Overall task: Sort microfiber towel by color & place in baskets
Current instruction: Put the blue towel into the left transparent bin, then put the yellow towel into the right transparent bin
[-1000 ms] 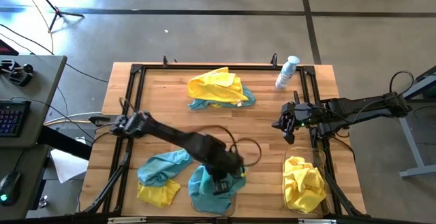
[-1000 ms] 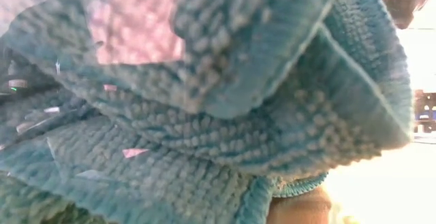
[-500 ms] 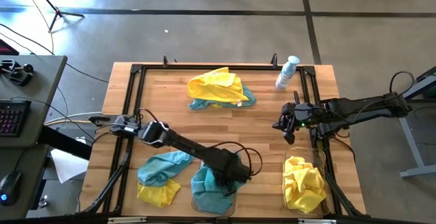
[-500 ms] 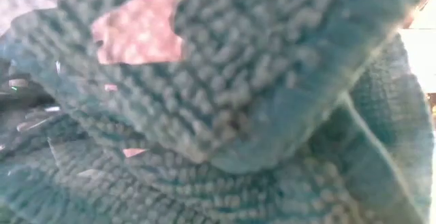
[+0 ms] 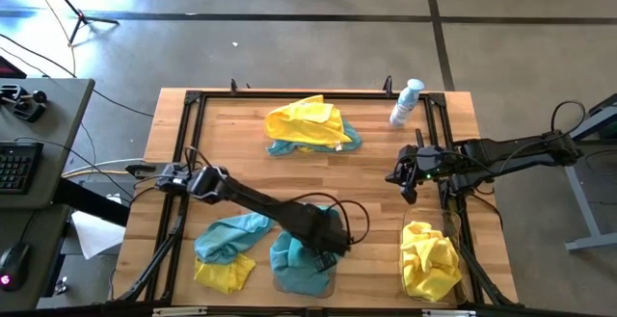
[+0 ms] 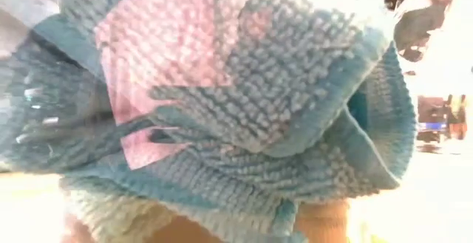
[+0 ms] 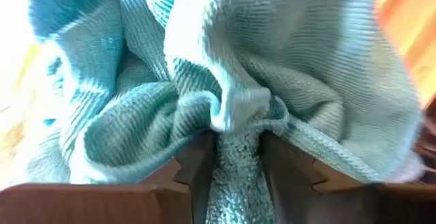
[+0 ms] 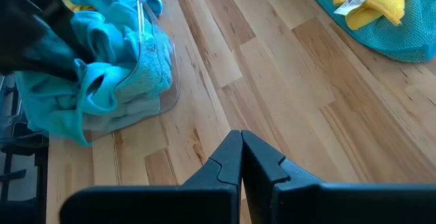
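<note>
While the table (image 5: 376, 177) is carrying a yellow-and-teal pile (image 5: 310, 124), a second pile (image 5: 228, 250) and a bottle (image 5: 406, 101), the left gripper (image 5: 323, 250), jaws now parting around a teal towel (image 5: 297, 264), is hanging over the near basket (image 5: 330, 277), blocking the low view. Right gripper (image 5: 405, 184), jaws together, is idling beside the yellow-filled basket (image 5: 407, 223).

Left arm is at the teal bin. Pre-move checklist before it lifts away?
1. Teal towel in the clear bin: ok.
2. Left gripper clear of the cloth: not ok, a fold sits between its fingers.
3. Right gripper shut, parked away from the bin: ok.
4. Yellow towel in the other bin: ok.
5. All cloths sorted: not ok, the far pile and the near-left pile are still on the table.
</note>
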You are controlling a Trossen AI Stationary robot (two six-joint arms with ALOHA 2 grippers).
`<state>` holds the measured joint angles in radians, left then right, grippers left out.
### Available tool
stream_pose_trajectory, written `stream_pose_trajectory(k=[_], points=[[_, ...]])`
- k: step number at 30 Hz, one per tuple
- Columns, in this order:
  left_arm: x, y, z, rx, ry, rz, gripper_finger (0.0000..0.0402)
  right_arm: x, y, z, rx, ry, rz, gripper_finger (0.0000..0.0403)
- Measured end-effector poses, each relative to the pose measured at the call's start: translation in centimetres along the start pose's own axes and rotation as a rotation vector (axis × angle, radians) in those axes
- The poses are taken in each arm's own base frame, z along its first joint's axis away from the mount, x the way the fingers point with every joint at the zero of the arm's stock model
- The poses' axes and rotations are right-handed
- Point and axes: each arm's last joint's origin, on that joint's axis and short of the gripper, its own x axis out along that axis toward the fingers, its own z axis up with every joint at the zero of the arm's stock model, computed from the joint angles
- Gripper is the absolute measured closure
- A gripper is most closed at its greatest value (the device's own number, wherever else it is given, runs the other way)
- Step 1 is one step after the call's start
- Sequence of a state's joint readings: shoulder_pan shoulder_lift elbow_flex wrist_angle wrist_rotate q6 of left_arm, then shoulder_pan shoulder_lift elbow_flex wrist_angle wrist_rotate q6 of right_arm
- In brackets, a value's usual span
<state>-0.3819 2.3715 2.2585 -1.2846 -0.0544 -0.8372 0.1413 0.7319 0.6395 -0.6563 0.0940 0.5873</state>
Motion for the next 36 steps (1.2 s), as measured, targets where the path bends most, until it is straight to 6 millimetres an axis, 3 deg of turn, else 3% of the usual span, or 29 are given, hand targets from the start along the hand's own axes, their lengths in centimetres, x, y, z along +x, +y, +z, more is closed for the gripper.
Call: stream_pose_trajectory(k=[18, 26, 36], points=[[-8.7, 0.3, -2.3, 0.102, -0.221, -0.021, 0.0283, 0.0, 0.1, 0.2, 0.020, -0.020, 0.005, 0.0402], [-9.1, 0.7, -2.6, 0.303, -0.296, 0.136, 0.0297, -0.1, 0.9, 1.4, 0.079, -0.142, 0.088, 0.0402], [-9.0, 2.5, -2.1, 0.459, -0.254, 0.311, 0.0318, 0.6, 2.0, 2.9, 0.110, -0.253, 0.178, 0.0402]])
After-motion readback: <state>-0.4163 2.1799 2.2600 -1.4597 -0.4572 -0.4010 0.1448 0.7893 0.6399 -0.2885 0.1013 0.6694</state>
